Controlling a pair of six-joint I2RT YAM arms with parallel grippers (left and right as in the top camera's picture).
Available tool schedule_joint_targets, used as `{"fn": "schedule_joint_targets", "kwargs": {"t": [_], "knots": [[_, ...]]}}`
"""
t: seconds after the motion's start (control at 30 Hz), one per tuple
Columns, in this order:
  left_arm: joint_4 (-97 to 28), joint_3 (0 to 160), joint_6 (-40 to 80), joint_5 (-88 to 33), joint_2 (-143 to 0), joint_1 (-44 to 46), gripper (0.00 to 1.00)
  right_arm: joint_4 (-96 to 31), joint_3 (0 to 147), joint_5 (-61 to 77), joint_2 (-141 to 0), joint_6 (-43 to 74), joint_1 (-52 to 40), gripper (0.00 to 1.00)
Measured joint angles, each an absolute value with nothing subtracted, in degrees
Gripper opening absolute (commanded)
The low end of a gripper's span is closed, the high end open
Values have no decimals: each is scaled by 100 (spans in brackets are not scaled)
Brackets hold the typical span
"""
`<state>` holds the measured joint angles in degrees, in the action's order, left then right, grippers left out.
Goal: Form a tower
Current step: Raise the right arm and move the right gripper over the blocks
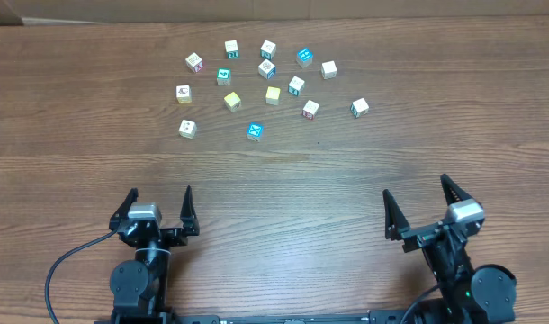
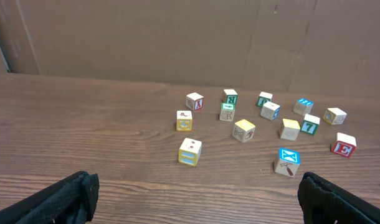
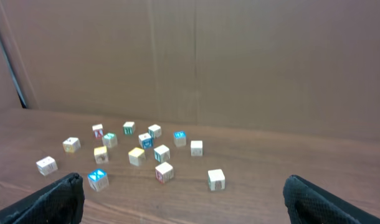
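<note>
Little blocks [image 1: 273, 94] lie apart on the table [image 1: 76, 135]. One block [image 2: 343, 147] shows a red E. The left hand [image 1: 160, 194] and right hand [image 1: 415, 187] gape wide, holding nothing.

- The left gripper [image 2: 196, 186] is seen with its jaws spread wide, one dark finger [image 2: 65, 199] at each lower corner.
- Wooden cubes [image 2: 244, 130] are scattered singly on the table [image 2: 84, 137], ahead of the fingers and mostly rightward (none is touched).
- A blue-topped cube [image 2: 287, 160] is found nearest, just ahead of the right finger.
- A pale cube [image 2: 190, 151] lies ahead, between the fingers.
- A cardboard wall [image 2: 146, 37] is seen beyond.
</note>
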<state>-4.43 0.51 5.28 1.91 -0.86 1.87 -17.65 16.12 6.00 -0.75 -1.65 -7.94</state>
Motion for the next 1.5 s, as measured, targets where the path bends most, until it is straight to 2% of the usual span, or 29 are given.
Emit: {"fn": "schedule_joint_targets", "kwargs": {"t": [0.27, 0.57, 0.9, 1.27, 1.37, 1.5], "knots": [[-440, 51, 530, 191, -86, 187, 100, -1953, 2506, 602, -475, -163, -794, 100], [-434, 51, 528, 191, -86, 187, 100, -2550, 4106, 620, -2040, -148, -792, 100], [-436, 51, 528, 193, -86, 187, 100, -3763, 7384, 642, -4644, -152, -790, 100], [-443, 51, 528, 193, -86, 187, 100, -6348, 11791, 908, -8110, -150, -790, 100], [-440, 51, 528, 191, -86, 187, 100, -6873, 12613, 1120, -8982, -145, -790, 100], [-438, 51, 528, 191, -86, 187, 100, -7214, 12831, 1496, -9666, -145, -790, 100]]}}
